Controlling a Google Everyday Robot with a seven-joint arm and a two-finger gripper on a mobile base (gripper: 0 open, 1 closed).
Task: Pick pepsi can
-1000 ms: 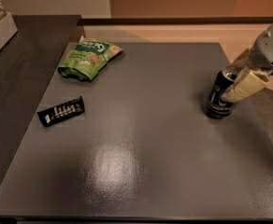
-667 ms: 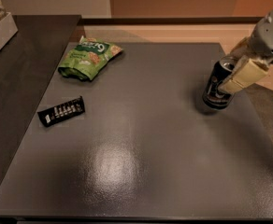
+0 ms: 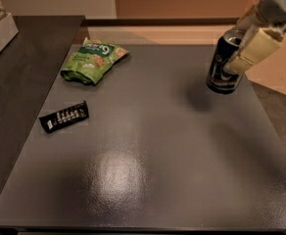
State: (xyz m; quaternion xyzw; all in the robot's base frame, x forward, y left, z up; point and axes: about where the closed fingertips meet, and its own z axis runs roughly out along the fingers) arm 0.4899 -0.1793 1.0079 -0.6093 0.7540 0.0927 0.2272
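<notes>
Three items were logged against the table [image 3: 148, 170], a dark grey top with a glossy patch near its front edge. Your gripper [image 3: 238, 48] stood over the table's far right corner, reaching in from beyond the right edge. Its pale fingers [image 3: 258, 45] were clenched on the pepsi can [image 3: 221, 67]: one pad lay across the can's right side, the other was mostly hidden behind it. The can was tilted, with its silver rim leaning away toward the far right. Its base hung well clear of the table surface, and a soft shadow fell on the table just to its left. A green snack bag [image 3: 94, 60] lay flat near the table's far left corner. A black bar wrapper [image 3: 64, 116] lay close to the table's left edge, nearer the front than the bag. Both were well apart from the can.
</notes>
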